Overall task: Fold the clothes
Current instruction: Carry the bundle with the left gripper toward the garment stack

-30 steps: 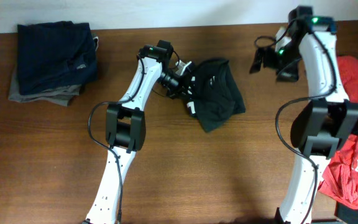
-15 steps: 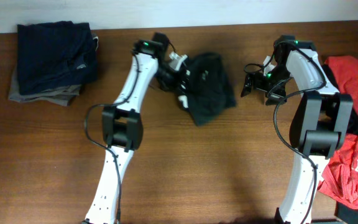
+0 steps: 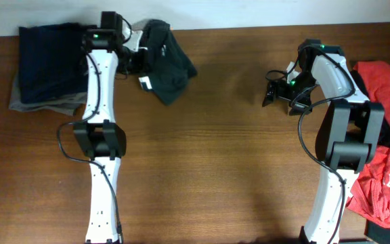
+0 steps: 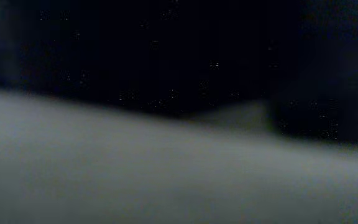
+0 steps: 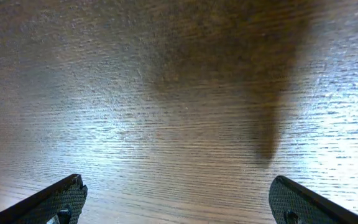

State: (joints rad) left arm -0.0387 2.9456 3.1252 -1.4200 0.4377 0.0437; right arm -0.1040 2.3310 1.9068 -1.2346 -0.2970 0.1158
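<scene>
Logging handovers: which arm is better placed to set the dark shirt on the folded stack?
Left. The left gripper holds the dark shirt beside the folded stack; the right gripper hangs open and empty over the table, far across.

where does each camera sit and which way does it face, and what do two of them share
Overhead: above the table, looking straight down; both arms show, left gripper at the black T-shirt, right gripper over bare wood.
Left wrist: against dark blurred fabric; no fingers visible.
Right wrist: faces down at bare wood; its fingertips spread at the bottom corners.
Shared: overhead and right wrist both see that bare wood.
</scene>
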